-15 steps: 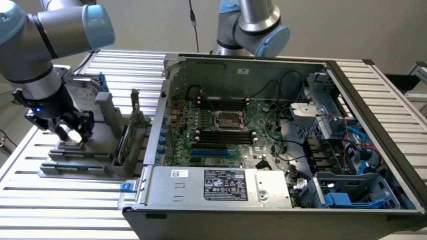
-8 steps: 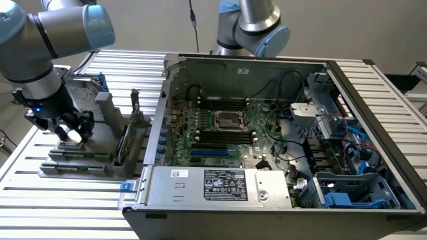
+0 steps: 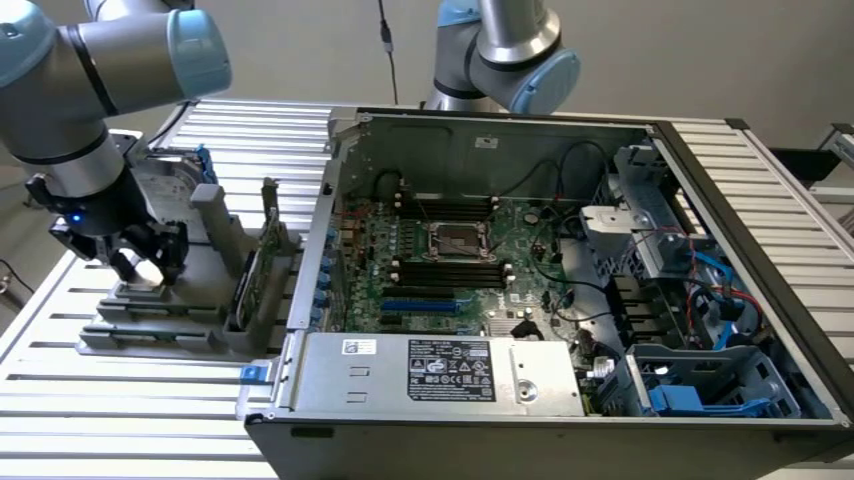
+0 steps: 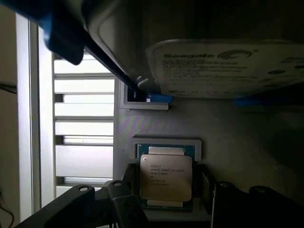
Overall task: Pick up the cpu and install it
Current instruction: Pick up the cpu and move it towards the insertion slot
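One cpu (image 4: 166, 177) is on record. It lies flat, dull silver top up, in a shallow square recess of the grey holder (image 4: 156, 128). The holder sits on the slatted counter (image 3: 94, 400) at the exterior view's left, outside the open computer case (image 3: 747, 190). The gripper (image 3: 143, 262) hangs straight over that holder with its jaws spread wide. In the wrist view its black fingers (image 4: 124, 192) stand on either side of the cpu, close to its edges; whether they touch it cannot be told. The recess rim hugs the chip on the sides that show, leaving only narrow gaps. Just beyond the cpu a hard drive (image 4: 223, 66) in a blue frame (image 4: 61, 38) stands over the holder. Its label reads "Seagate"; the smaller print beneath is not legible. The cpu top carries several lines of dark print, too fine to read. Inside the case the green board (image 3: 534, 250) lies open from above, its black-framed socket (image 3: 458, 240) near the middle, with memory slots and cables close around it. A power supply (image 3: 441, 375) at the case's near edge bears a label whose marks cannot be read. A second arm (image 3: 507, 50) stands behind the case, cut off by the frame's upper edge. The holder's surface beside the hard drive falls into shadow.
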Tool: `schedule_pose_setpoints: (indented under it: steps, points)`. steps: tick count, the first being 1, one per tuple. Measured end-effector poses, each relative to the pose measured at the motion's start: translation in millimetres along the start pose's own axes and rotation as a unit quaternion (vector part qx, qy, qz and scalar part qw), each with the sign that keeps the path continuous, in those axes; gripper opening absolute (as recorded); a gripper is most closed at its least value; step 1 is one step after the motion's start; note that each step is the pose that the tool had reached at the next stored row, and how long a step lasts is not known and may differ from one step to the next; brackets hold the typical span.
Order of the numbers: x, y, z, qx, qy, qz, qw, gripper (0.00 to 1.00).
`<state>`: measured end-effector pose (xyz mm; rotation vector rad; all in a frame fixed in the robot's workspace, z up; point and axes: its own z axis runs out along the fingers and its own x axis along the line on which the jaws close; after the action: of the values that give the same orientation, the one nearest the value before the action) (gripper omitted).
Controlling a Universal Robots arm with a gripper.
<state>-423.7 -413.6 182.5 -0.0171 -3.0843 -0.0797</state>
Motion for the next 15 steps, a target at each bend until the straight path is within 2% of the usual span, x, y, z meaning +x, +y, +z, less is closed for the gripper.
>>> schedule_pose_setpoints:
  steps: [6,11,13,15]
  points:
    - [0.1,0.5,0.0,0.0033,0.0,0.0,1.0,0.62]
    - [0.0,0.6,0.0,0.0043,0.0001,0.0,1.0,0.62]
    - [0.0,0.6,0.0,0.0044,0.0004,0.001,1.0,0.55]
    - [0.1,0.7,0.0,0.0044,0.0009,0.001,1.0,0.55]
